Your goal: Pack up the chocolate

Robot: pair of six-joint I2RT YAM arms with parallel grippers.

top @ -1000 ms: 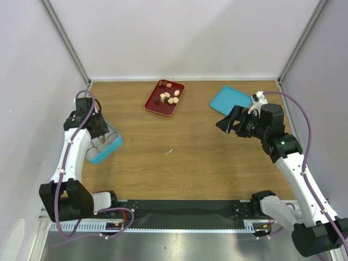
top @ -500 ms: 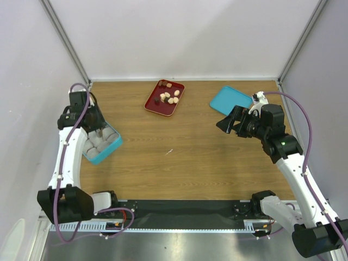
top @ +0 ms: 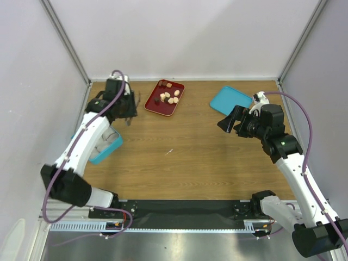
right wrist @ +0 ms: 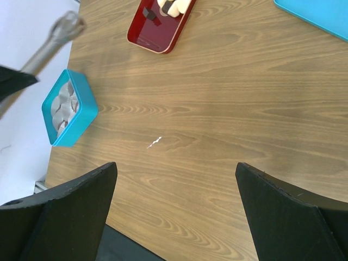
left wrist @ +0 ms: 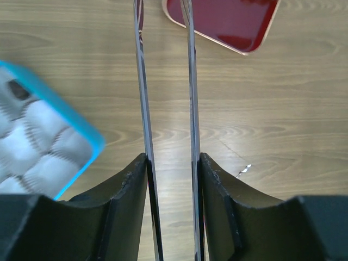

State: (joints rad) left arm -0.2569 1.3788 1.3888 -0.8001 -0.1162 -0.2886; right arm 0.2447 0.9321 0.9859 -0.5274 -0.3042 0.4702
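Note:
The chocolate (top: 170,98), several dark and pale pieces, lies in the red tray (top: 156,105) at the far middle; it also shows in the right wrist view (right wrist: 174,5). My left gripper (top: 126,112) hovers just left of the tray. In its wrist view the left gripper (left wrist: 171,163) is shut on metal tongs (left wrist: 142,109), whose two arms stand apart with nothing between them. The tips point at the tray's near corner (left wrist: 234,27). The teal box (top: 103,145) with white paper cups (left wrist: 38,147) sits left. My right gripper (top: 228,120) is open and empty over bare wood (right wrist: 175,168).
A teal lid (top: 231,99) lies far right, next to my right gripper. A small white scrap (top: 169,151) lies mid-table. White walls close in the table on the left, back and right. The arm bases stand at the near edge.
My left arm has swung from over the teal box toward the far right and now sits beside the red tray. The right arm has barely moved.

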